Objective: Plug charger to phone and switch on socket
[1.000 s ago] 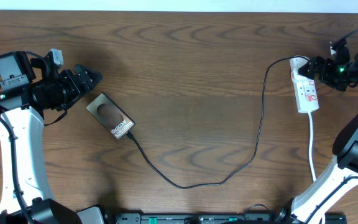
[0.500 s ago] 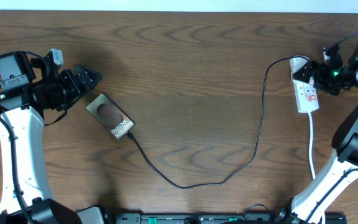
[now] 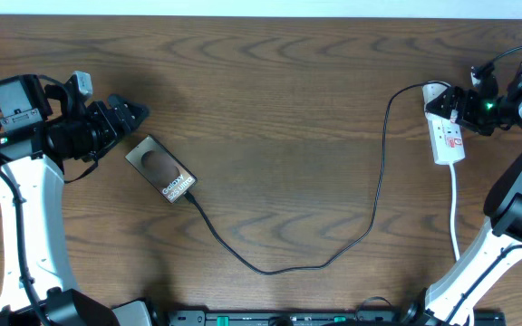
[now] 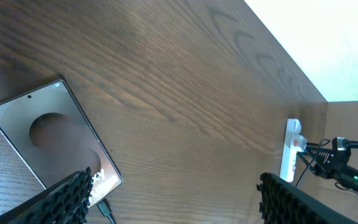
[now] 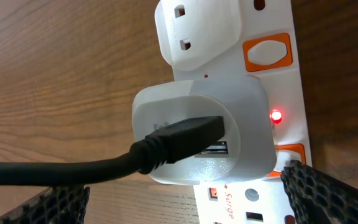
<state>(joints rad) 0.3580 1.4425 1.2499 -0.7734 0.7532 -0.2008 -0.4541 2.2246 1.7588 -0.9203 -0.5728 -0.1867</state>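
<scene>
We note the left end effector (image 3: 132, 115) wide, empty, just beside the phone (image 3: 159, 168), whose charger (image 3: 374, 208) appears seated. The right end effector (image 3: 454, 106), wide, hangs over the socket (image 3: 447, 138), placed for switching; a red lamp (image 5: 276, 116) glows.

A dark wood-grain table (image 3: 270, 81) spreads beneath the left gripper (image 3: 137, 114) and the right gripper (image 3: 449, 101). A pale strip (image 3: 243, 7) borders its far edge; a black rail (image 3: 270, 319) lines the near edge, behind both.
</scene>
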